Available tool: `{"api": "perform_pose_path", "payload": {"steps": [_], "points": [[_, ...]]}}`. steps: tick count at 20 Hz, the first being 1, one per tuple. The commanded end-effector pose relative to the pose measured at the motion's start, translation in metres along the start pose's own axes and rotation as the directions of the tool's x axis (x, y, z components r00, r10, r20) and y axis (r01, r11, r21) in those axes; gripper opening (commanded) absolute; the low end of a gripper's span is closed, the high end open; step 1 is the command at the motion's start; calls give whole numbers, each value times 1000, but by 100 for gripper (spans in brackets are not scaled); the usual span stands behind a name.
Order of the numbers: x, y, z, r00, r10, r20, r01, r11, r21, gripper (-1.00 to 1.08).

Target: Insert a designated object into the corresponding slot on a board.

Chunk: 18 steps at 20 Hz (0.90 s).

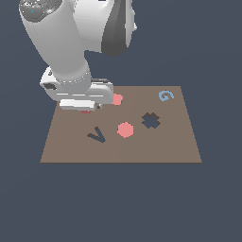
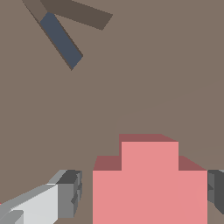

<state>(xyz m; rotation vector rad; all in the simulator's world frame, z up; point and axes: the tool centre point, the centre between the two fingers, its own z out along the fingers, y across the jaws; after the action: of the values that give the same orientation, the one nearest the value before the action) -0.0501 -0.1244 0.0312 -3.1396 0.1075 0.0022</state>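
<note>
The salmon-pink cross (image 2: 148,183) lies on the brown board (image 1: 156,146), near its far corner on the exterior view's left. In the exterior view only a sliver of the cross (image 1: 85,111) shows under the hand. My gripper (image 1: 85,108) is lowered over it and open, one finger on each side. In the wrist view the gripper (image 2: 144,197) straddles the cross. One of its fingers (image 2: 65,199) stands a small gap off the block, and the other sits at the opposite edge. The dark plus-shaped slot (image 1: 151,120) is open, well off toward the exterior view's right.
A pink hexagon (image 1: 125,129) rests mid-board between the dark V-shaped cutout (image 1: 97,135) and the slot. A small pink rounded piece (image 1: 117,99) sits just beside the hand. A light-blue G (image 1: 166,96) marks the far right corner. The V cutout (image 2: 61,39) also appears in the wrist view.
</note>
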Motion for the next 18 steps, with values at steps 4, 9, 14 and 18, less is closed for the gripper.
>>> {"api": "perform_pose_path", "payload": {"steps": [4, 9, 14, 18], "points": [[0, 0, 1, 1000, 0, -1, 0, 1000, 0, -100], [0, 0, 1, 1000, 0, -1, 0, 1000, 0, -100], [1, -1, 0, 1000, -5, -1, 5, 1000, 0, -100], [8, -12, 0, 999, -49, -1, 49, 999, 0, -100]]}}
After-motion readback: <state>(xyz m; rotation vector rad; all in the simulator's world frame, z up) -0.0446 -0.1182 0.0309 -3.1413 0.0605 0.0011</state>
